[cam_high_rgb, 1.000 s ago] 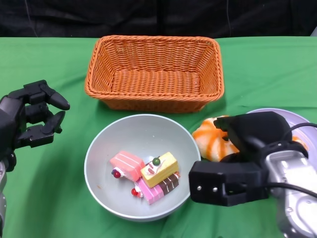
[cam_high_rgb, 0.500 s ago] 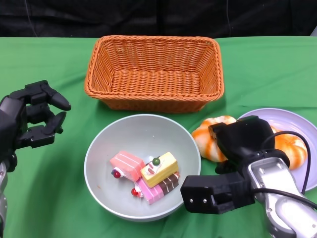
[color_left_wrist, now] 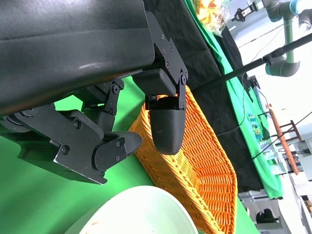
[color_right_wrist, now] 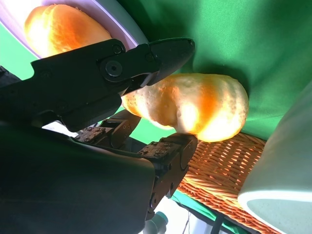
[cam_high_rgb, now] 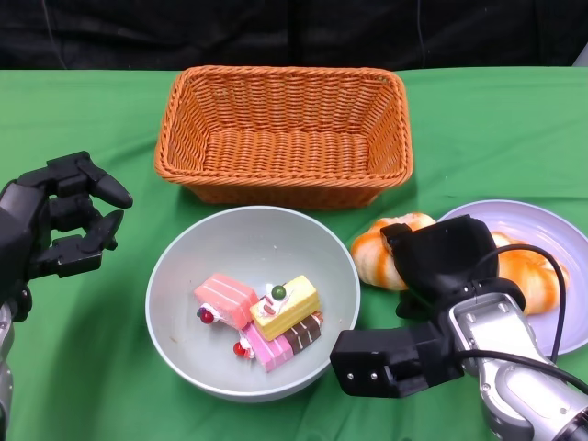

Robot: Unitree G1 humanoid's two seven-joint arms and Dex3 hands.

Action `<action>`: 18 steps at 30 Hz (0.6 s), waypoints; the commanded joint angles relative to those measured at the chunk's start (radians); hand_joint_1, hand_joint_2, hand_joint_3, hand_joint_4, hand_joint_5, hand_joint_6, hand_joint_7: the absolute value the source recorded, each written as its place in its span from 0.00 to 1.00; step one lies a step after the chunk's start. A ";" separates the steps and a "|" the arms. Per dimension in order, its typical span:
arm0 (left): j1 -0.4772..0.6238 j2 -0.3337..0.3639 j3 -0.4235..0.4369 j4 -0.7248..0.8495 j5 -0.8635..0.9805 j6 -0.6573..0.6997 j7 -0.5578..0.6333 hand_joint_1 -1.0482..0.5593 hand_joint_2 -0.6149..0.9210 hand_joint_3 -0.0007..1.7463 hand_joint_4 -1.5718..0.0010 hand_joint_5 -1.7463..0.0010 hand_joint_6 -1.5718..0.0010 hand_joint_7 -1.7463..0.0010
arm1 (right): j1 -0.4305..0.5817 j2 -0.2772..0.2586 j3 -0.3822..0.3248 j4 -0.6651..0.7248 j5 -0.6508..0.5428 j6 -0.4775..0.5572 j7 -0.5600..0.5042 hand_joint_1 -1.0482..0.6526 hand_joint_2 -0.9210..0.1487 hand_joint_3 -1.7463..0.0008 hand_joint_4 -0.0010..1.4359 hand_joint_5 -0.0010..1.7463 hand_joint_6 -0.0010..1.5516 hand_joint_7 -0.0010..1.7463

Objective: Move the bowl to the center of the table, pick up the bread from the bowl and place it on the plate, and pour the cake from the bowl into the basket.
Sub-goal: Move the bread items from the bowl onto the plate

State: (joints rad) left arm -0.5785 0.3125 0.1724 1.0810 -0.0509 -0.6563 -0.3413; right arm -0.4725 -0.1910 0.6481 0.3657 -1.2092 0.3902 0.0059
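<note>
The grey bowl sits in front of the orange basket and holds several cake pieces. One orange bread lies on the green cloth between the bowl and the lilac plate, touching the bowl's rim. My right hand is closing on this bread; in the right wrist view the bread lies between the fingers of that hand. A second bread rests on the plate. My left hand hovers left of the bowl, fingers apart and holding nothing.
The basket stands just behind the bowl in the left wrist view, beyond my left hand. A black backdrop runs along the table's far edge. Green cloth shows left of the bowl and right of the basket.
My right hand has moved down and slightly to the left, uncovering the plate and the bread on it. The bowl and the bread on the cloth have slid slightly left. The left hand is unmoved.
</note>
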 commanded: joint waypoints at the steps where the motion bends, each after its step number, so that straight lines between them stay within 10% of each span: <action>1: 0.017 0.010 0.006 -0.016 -0.010 -0.012 0.000 0.68 0.87 0.48 0.56 0.08 0.55 0.23 | 0.025 -0.002 -0.036 0.040 0.078 -0.087 -0.165 0.38 0.00 0.96 0.49 0.60 0.55 0.15; 6: 0.016 0.013 0.004 -0.014 -0.007 -0.012 0.002 0.67 0.87 0.47 0.56 0.08 0.55 0.24 | 0.031 -0.014 -0.070 0.071 0.162 -0.185 -0.296 0.43 0.00 0.98 0.45 0.80 0.62 0.24; 18: 0.012 0.015 0.000 -0.009 -0.001 -0.015 0.007 0.66 0.87 0.46 0.55 0.08 0.54 0.25 | 0.036 -0.048 -0.099 0.070 0.221 -0.288 -0.409 0.42 0.00 1.00 0.46 0.74 0.56 0.33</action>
State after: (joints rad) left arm -0.5782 0.3124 0.1699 1.0784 -0.0505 -0.6578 -0.3412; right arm -0.4471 -0.2191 0.5605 0.4434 -0.9964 0.1091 -0.3828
